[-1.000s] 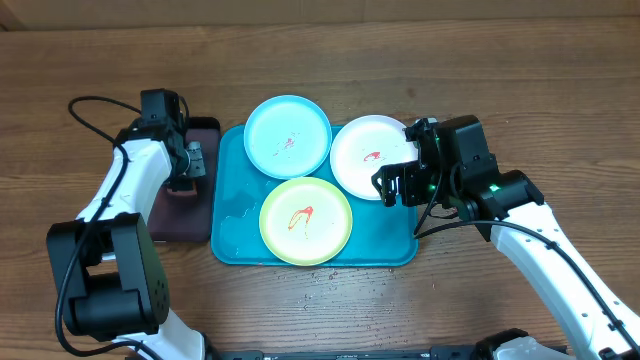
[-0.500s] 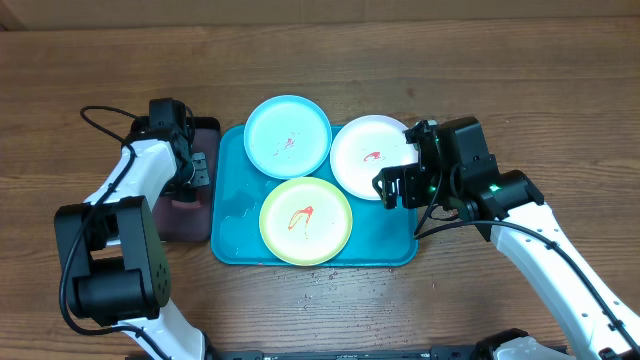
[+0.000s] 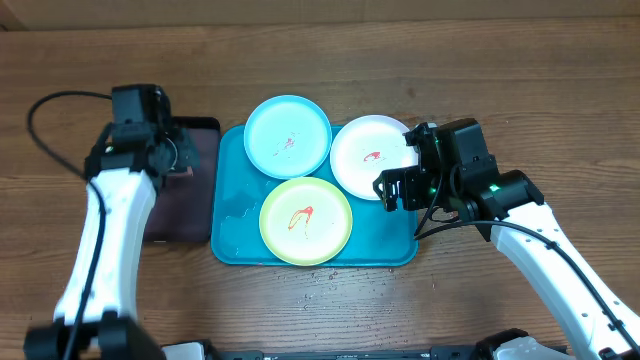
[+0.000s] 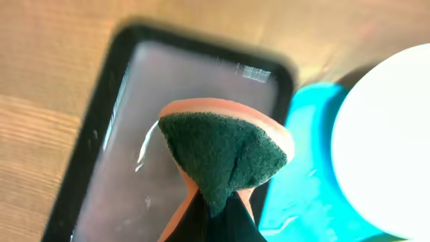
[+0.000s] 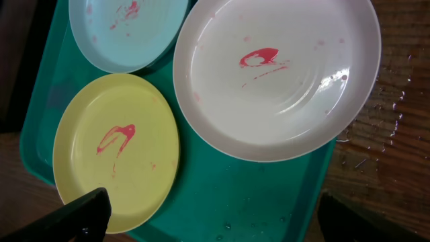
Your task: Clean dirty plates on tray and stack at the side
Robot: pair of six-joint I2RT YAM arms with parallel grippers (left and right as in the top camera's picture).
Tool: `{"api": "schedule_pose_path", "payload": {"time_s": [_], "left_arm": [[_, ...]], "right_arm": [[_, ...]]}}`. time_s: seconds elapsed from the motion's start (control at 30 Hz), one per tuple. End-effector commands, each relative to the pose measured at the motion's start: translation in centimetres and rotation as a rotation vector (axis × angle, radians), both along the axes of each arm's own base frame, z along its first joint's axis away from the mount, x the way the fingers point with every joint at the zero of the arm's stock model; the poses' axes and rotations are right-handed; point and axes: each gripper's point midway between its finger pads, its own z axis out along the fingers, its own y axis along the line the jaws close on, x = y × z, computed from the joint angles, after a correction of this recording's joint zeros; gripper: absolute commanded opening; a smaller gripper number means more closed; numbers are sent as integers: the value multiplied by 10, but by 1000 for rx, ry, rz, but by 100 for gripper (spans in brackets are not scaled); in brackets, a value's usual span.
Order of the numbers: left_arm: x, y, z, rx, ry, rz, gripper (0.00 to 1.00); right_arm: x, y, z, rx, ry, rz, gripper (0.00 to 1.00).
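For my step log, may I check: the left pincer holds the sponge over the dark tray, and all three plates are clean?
Not clean: the right wrist view shows red smears on the white plate, yellow plate and light blue plate. The rest holds.

Left claw (image 3: 177, 157), clamped on the sponge (image 4: 225, 153), has lifted off the right side of the dark tray (image 3: 186, 205) and pulled back toward its far end, so the sponge now hangs clear above the wet tray floor and the arm stretches out straighter.
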Motion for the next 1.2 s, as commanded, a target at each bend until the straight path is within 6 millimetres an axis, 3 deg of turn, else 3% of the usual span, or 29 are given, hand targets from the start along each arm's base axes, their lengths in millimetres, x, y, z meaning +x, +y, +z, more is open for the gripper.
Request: {"api": "schedule_pose_path", "payload": {"time_s": [0.0,0.13,0.3,0.47,0.7,1.17], "left_arm": [[-15,-10,-1,-60,-43,-19,4],[-28,-14,2,-129,-159,-59,4],[-28,-4,5,-237,-290,-149,4],[-29,10,-14,-334,-295,-200,4],[-21,-1,-35,-503,-324,-344,4],[-17,1,-35,-491,-339,-349,4]], "right_arm": [[6,4,13,15,-37,8,100],[6,4,13,13,-39,10,100],[6,4,13,14,-39,10,100],[7,4,14,15,-43,10,100],[8,4,15,18,-50,11,100],[8,5,15,19,-51,11,100]]}}
